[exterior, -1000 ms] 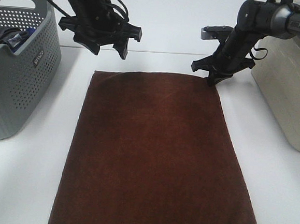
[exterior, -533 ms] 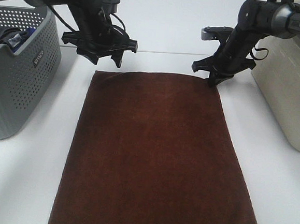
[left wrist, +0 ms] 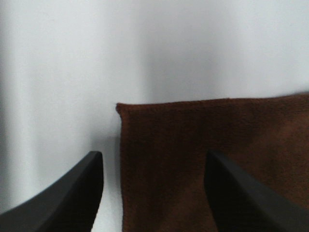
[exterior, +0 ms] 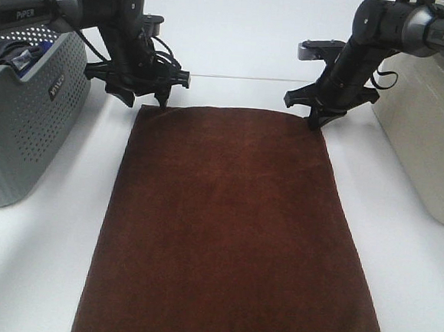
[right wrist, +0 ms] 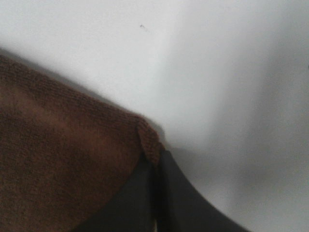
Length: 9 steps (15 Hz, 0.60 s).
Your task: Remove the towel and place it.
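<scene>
White tabletop (exterior: 36,274) fills the high exterior view, running back to a pale wall. A dark-brown, plush rectangular towel (exterior: 225,228) lies spread flat along the middle of it. Its long sides run from the far edge toward the camera and its near end passes out of view. A grey perforated plastic basket (exterior: 25,127) stands on the left, well apart from the towel, with blue-and-black items (exterior: 15,54) showing over its rim. A cream, smooth-sided bin (exterior: 432,136) stands on the right.

The black left gripper (exterior: 145,101) is low over the towel's far left corner, its fingers spread wide and holding nothing. The black right gripper (exterior: 315,122) points down onto the far right corner and touches the cloth there.

From the left wrist, the two dark fingers (left wrist: 72,193) of the left gripper (left wrist: 153,157) stand wide apart. One is over bare tabletop (left wrist: 72,72) and the other over the towel (left wrist: 217,135). The towel's corner and side edge lie between them, flat, and whether a fingertip touches the cloth cannot be told.

From the right wrist, the fingers (right wrist: 130,198) of the right gripper (right wrist: 155,164) are pressed together with only a thin seam between them. The corner of the towel (right wrist: 58,145) is pinched at their tips and puckered slightly upward. The tabletop (right wrist: 217,72) lies pale and blurred beyond.
</scene>
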### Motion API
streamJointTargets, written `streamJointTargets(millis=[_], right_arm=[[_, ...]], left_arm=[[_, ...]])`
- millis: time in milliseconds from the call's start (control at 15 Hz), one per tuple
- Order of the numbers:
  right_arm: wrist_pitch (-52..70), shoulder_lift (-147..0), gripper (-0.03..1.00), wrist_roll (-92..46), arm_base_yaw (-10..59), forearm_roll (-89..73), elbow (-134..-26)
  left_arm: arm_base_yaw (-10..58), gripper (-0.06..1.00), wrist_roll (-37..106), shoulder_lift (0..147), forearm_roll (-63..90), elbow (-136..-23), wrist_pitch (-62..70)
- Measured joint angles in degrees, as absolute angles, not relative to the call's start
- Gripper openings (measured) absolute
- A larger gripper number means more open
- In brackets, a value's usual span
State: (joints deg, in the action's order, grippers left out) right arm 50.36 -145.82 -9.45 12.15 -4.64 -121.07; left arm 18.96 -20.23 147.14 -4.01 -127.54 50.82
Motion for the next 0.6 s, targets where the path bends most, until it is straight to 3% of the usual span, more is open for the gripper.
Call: streamJointTargets(millis=[200,400,600], right_arm=[[50.4,-145.8,0.0,-9.5,12.1,-4.6,-121.1],[50.5,-145.8,0.0,-9.5,12.1,-4.6,-121.1],[50.5,-145.8,0.0,-9.5,12.1,-4.6,-121.1]], left_arm=[[18.6,0.59,-20.3,148.0,-4.1,-127.5,50.5],[18.6,0.52,-20.3,149.6,-4.4,-127.5,50.1],[18.6,0.33,-21.3,149.8,-4.7,-127.7,49.3]])
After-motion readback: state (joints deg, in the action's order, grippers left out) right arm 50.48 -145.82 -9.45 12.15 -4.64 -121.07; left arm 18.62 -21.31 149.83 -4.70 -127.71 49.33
